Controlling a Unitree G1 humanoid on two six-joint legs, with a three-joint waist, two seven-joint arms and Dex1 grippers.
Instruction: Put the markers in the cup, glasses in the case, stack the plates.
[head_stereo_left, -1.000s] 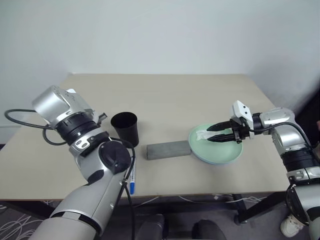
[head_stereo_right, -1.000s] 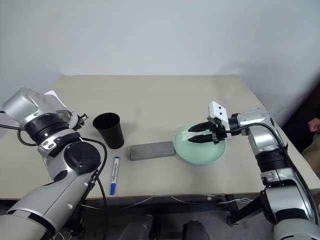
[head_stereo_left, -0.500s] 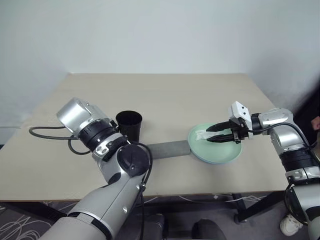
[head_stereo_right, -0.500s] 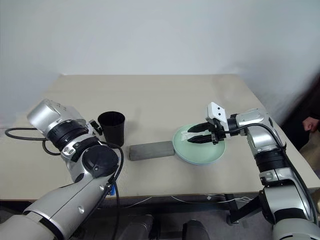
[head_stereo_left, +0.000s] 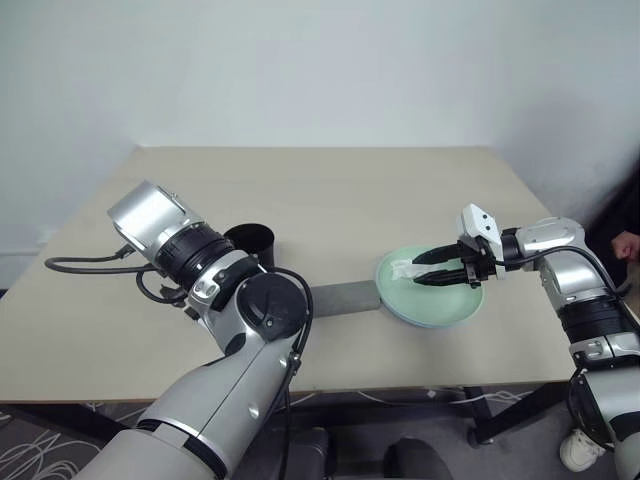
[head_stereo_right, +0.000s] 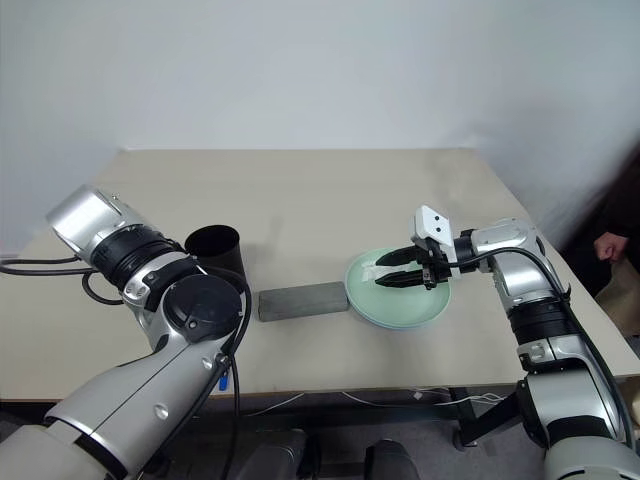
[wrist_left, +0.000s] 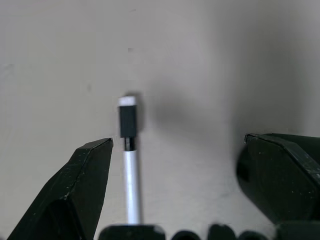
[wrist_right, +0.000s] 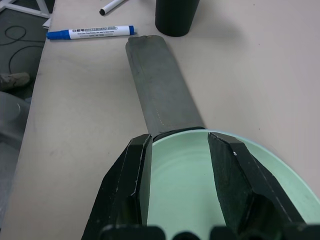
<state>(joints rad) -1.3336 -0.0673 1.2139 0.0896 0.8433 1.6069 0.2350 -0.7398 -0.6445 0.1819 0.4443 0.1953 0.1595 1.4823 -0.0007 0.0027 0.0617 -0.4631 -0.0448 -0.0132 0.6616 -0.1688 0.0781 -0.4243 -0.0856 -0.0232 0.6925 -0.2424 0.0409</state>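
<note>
The plates look stacked, mint plate (head_stereo_right: 400, 300) uppermost, under the right pincer (head_stereo_right: 385, 272), jaws parted and empty. The case (head_stereo_right: 303, 301) lies closed. Both markers remain on the tabletop (head_stereo_right: 320, 190): the left pincer (wrist_left: 175, 195) gapes over the thin marker (wrist_left: 130, 155); the blue marker (wrist_right: 90, 33) lies in front of the cup (head_stereo_right: 214, 252).

Black tapered cup (head_stereo_right: 218, 252) upright on the worktop (head_stereo_right: 320, 190), grey closed case (wrist_right: 160, 92) lying flat between cup and mint green plate (head_stereo_right: 400, 305), touching the plate's rim, blue-capped marker (wrist_right: 90, 33) and thin black-ended marker (wrist_left: 129, 150) lying flat near the cup
</note>
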